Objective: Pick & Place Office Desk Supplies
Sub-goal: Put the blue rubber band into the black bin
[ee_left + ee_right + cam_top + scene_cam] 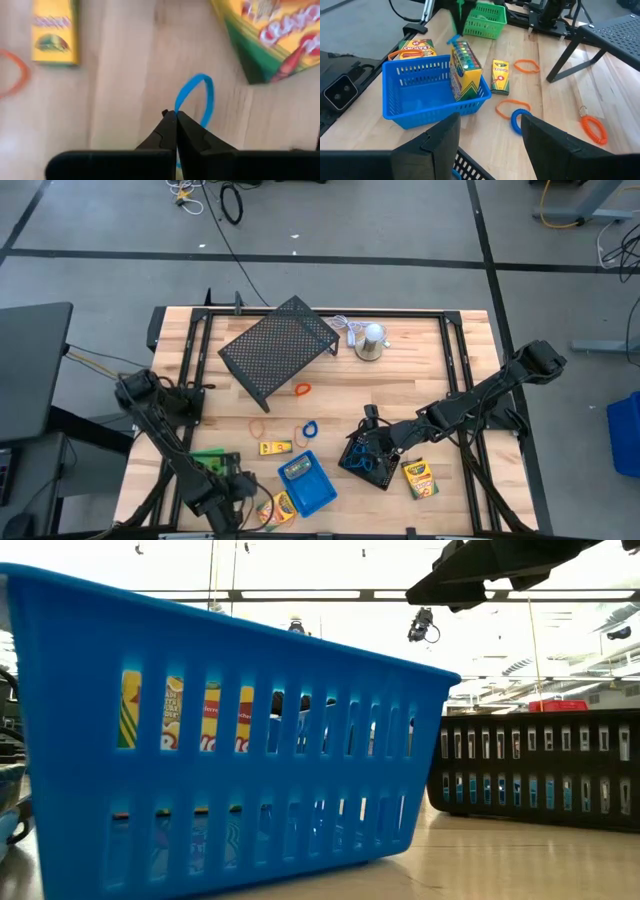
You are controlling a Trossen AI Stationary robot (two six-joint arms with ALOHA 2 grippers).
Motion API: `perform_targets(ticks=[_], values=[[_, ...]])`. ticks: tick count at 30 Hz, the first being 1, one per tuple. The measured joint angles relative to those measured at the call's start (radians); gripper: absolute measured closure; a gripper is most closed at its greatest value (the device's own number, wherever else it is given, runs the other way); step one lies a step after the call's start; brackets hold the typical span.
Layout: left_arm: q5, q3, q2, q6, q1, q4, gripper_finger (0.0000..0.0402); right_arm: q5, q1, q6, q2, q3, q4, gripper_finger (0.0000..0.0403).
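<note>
My left gripper [175,116] is shut on a thin blue elastic loop [197,95] near the table's front left, between the green tray [215,465] and the blue tray [307,483]. A crayon box [465,70] stands tilted in the blue tray. Another crayon box [270,35] lies flat beside the loop, and a small yellow one [52,30] farther off. My right gripper [490,145] stands open above the black-mesh tray [370,460], touching nothing. My left gripper pinches the blue loop's band [178,107] between its two fingertips, coming steeply from above. The loop arches out past the tips over bare wood. Whether its lower part touches the table, I cannot tell.
The large black mesh rack [280,345] and the silver dome [370,340] stand at the back. Orange loops [258,425] [302,389] and a blue coil [308,428] lie mid-table. One more crayon box [420,477] lies right of the mesh tray.
</note>
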Motion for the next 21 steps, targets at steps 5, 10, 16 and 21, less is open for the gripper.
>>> perform_targets(ticks=[5, 10, 16, 21], values=[[-0.096, 0.001, -0.007, -0.002, 0.002, -0.039, 0.0400, 0.000, -0.005, -0.007, 0.000, 0.000, 0.012, 0.0185], [-0.170, 0.002, -0.009, -0.019, 0.001, -0.069, 0.0400, 0.000, -0.015, -0.010, 0.000, 0.000, 0.032, 0.0185], [-0.295, 0.002, -0.020, -0.057, 0.001, -0.112, 0.0401, -0.002, -0.022, -0.037, 0.000, 0.000, 0.074, 0.0185], [-0.421, 0.003, -0.064, -0.073, -0.002, -0.125, 0.0401, -0.038, -0.039, -0.061, 0.000, 0.000, 0.106, 0.0185]])
